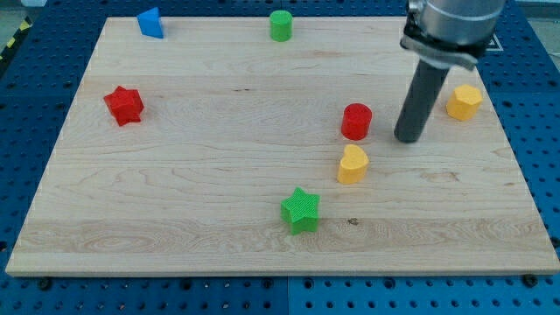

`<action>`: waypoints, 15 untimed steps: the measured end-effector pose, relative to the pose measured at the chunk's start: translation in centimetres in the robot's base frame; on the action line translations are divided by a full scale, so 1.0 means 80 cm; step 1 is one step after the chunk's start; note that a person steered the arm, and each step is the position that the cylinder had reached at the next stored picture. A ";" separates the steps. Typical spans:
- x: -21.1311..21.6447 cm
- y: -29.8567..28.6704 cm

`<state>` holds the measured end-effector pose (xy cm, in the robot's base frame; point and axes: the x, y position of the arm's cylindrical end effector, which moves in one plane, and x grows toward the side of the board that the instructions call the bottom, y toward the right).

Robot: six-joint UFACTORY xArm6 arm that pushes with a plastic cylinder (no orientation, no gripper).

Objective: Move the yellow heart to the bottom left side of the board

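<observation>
The yellow heart (353,164) lies on the wooden board (219,201), right of the middle. My tip (407,138) stands on the board up and to the right of the heart, a short gap away, not touching it. A red cylinder (356,121) stands just above the heart and to the left of my tip.
A yellow hexagonal block (464,102) sits near the right edge. A green star (302,210) lies below and left of the heart. A red star (124,105) is at the left, a blue block (150,23) at the top left, a green cylinder (280,25) at the top middle.
</observation>
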<state>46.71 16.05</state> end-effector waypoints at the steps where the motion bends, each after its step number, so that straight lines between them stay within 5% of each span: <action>1: 0.022 -0.008; 10: 0.106 -0.369; 15: 0.144 -0.355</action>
<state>58.26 -12.35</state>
